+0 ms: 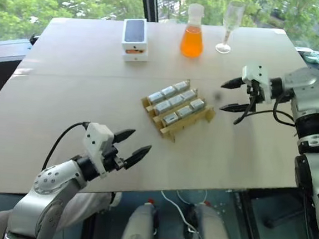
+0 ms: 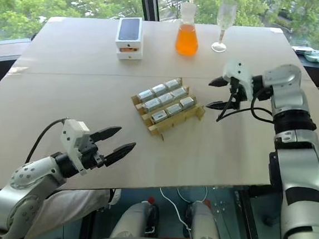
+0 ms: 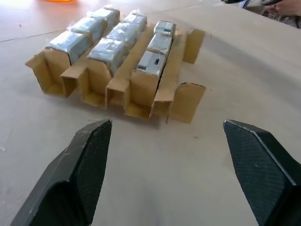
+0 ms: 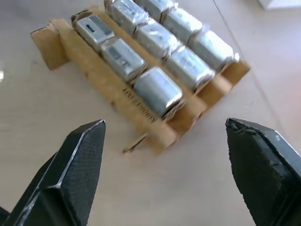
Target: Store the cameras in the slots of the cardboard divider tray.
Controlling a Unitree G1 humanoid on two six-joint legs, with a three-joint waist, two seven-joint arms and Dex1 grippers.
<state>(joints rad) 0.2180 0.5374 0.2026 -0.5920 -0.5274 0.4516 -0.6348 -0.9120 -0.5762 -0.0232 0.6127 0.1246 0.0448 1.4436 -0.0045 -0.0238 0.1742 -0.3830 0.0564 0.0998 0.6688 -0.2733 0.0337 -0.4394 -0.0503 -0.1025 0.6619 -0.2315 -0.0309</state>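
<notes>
The cardboard divider tray [image 1: 176, 127] lies at the middle of the table, its slots holding several silver-grey cameras [image 1: 175, 101] in three rows. My right gripper [image 1: 232, 94] hovers just right of the tray, open and holding nothing. In the right wrist view the tray [image 4: 141, 113] and its cameras [image 4: 157, 90] lie beyond the spread fingers [image 4: 70, 167]. My left gripper [image 1: 132, 145] hangs open and bare near the table's front edge, well short of the tray. Its wrist view looks at the tray [image 3: 186, 101] and cameras [image 3: 153, 61] past its fingers [image 3: 80, 167].
At the back of the table stand a white phone box with a black top [image 1: 135, 39], a flask of orange liquid [image 1: 193, 32] and a clear glass [image 1: 230, 25]. The table's front edge [image 1: 159, 189] runs just past my left gripper.
</notes>
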